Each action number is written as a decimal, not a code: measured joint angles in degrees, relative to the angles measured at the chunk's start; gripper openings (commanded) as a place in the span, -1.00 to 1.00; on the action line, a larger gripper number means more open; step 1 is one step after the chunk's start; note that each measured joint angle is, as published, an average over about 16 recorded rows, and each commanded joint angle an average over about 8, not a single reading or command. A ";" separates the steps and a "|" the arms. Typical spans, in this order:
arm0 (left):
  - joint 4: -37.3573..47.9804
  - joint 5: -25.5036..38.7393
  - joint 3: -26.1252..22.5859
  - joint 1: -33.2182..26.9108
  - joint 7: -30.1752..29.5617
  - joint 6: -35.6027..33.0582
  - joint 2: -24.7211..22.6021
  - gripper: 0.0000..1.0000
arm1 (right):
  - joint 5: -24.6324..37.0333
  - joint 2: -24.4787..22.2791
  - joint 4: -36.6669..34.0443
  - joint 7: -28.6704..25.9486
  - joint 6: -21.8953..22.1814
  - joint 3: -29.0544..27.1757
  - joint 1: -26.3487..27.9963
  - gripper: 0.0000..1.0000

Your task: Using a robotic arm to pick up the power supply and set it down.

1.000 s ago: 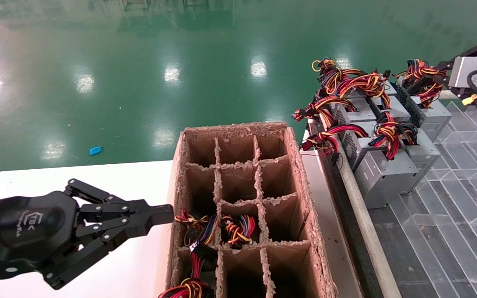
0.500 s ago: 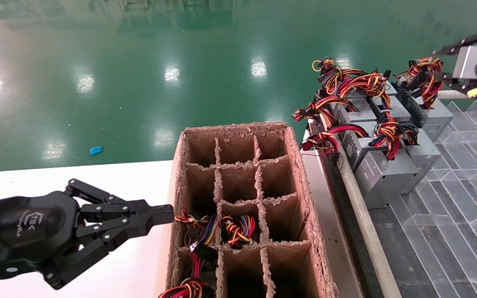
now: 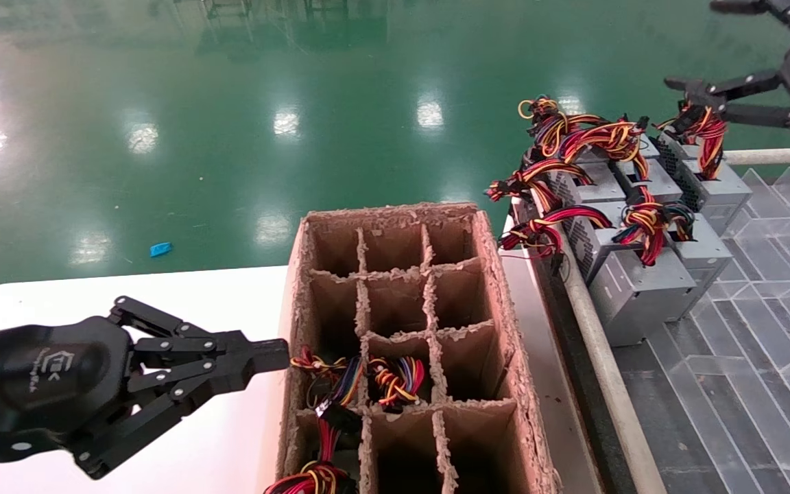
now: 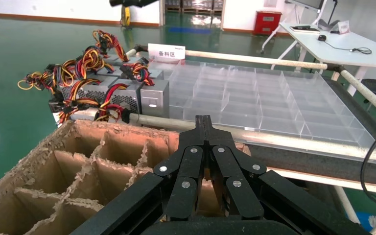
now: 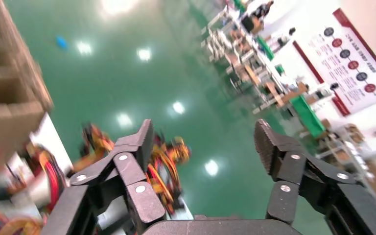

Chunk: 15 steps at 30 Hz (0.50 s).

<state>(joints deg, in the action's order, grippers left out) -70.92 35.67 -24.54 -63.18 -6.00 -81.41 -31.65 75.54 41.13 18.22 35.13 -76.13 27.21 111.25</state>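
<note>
Several silver-grey power supplies with red, yellow and black wire bundles stand close together on the rack at the right. The back right power supply (image 3: 723,186) (image 4: 152,97) has its wires (image 3: 705,130) sticking up. My right gripper (image 3: 707,44) (image 5: 203,142) hovers open above those wires, holding nothing. Its lower fingertip (image 3: 679,84) sits just over the bundle, which shows blurred past the fingers in the right wrist view. My left gripper (image 3: 275,355) (image 4: 203,120) is shut and empty, raised beside the cardboard box's left wall.
A brown cardboard box (image 3: 505,302) with divider cells stands on the white table (image 3: 196,302); a few near cells hold wire bundles (image 3: 395,379). A clear plastic tray grid (image 3: 745,357) (image 4: 254,98) and a rail (image 3: 601,370) lie to the right. Green floor lies beyond.
My right arm has lifted and swung upward from the back right supply's wires; its open fingers now show above them. The supplies stayed put. The left arm has not moved.
</note>
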 measured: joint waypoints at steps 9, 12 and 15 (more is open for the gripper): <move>0.00 0.00 0.00 0.00 0.00 0.00 0.00 -1.00 | -5.12 -0.78 4.04 -5.31 -3.20 -2.00 -4.47 1.00; 0.00 0.00 0.00 0.00 0.00 0.00 0.00 -1.00 | -6.71 -1.08 7.06 -7.61 -3.49 -2.51 -7.06 1.00; 0.00 0.00 0.00 0.00 0.00 0.00 0.00 -0.38 | -8.34 -1.39 9.99 -9.94 -3.86 -3.03 -9.65 1.00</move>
<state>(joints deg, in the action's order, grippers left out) -70.92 35.67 -24.55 -63.18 -6.00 -81.41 -31.65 67.20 39.75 28.21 25.20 -79.98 24.18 101.61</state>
